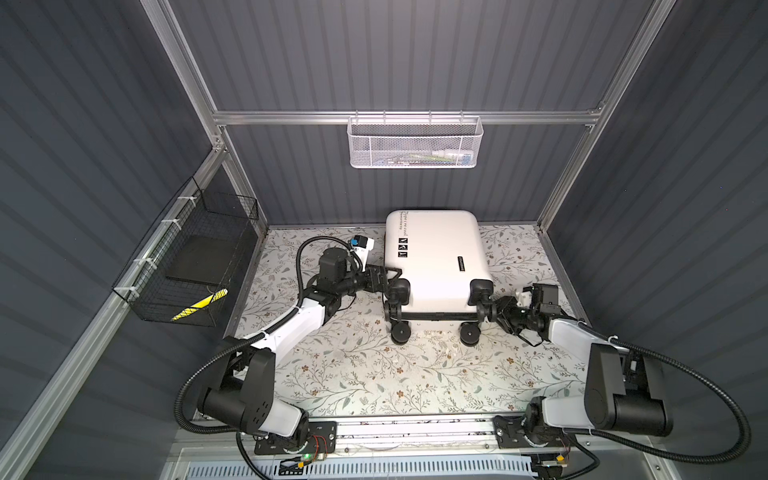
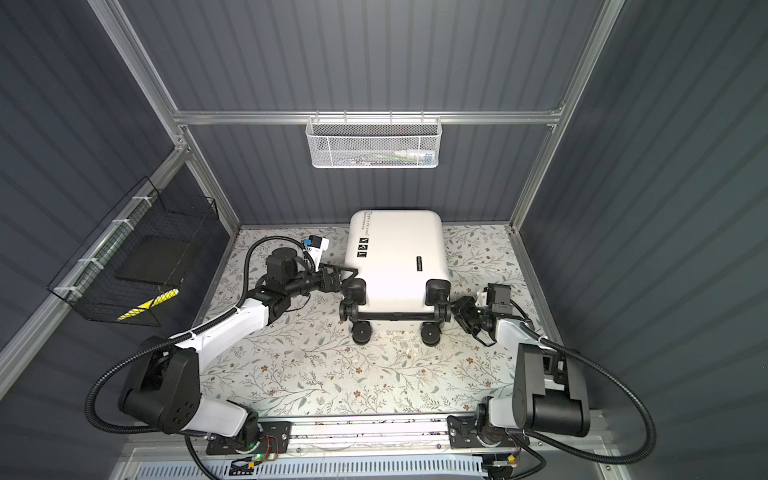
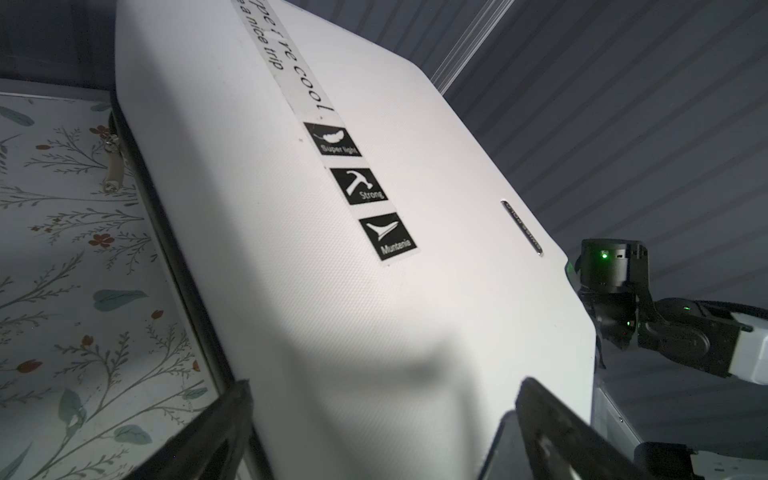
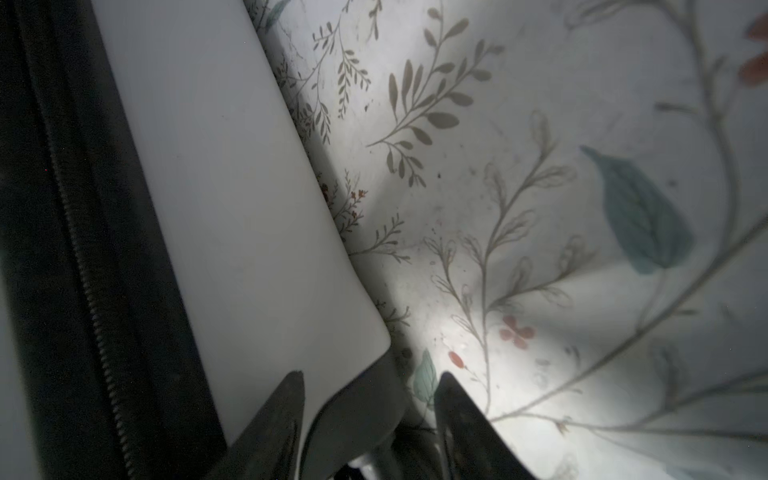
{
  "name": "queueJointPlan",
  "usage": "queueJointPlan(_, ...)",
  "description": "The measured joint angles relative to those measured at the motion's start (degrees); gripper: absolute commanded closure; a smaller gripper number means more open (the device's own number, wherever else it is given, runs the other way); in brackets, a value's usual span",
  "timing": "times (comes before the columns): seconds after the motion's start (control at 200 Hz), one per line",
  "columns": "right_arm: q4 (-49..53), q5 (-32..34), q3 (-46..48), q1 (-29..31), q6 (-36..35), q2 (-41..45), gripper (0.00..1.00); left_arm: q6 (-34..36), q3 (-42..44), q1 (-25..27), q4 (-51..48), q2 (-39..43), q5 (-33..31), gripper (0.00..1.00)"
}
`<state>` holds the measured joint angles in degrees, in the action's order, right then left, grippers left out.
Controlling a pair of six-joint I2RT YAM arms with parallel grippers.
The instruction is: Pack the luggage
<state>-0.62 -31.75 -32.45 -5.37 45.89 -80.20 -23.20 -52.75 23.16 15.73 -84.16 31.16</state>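
Note:
The luggage (image 1: 432,257) (image 2: 399,257), a small white hard-shell suitcase, lies closed and flat at the back of the table, with its black wheels (image 1: 401,332) toward the front. My left gripper (image 1: 392,276) (image 3: 386,384) is open wide, one finger on each side of the shell's left front corner by a wheel mount. My right gripper (image 1: 488,309) (image 4: 372,374) is at the right front corner, shut on the black wheel mount (image 4: 357,399). The black zipper (image 4: 83,249) runs along the white shell (image 4: 232,187). The logos (image 3: 365,187) face up.
A white mesh basket (image 1: 415,141) hangs on the back wall. On the left wall a black wire basket (image 1: 191,262) holds a flat black item and a yellow-black striped one (image 1: 199,307). The floral table (image 1: 374,374) is walled on three sides.

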Motion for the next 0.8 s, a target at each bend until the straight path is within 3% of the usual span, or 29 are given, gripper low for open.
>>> queueJointPlan(0.425, -3.1, 6.5, -7.0, 10.1, 7.1, -8.2, 0.47, 0.1, 0.0, -1.9, 0.7, 0.0, -5.0, 0.00)
queueJointPlan(0.8, -1.9, 7.7, -10.1, 10.2, 6.2, -9.3, 0.47, -0.3, 2.6, -2.3, 1.9, 1.6, -7.9, 0.00)
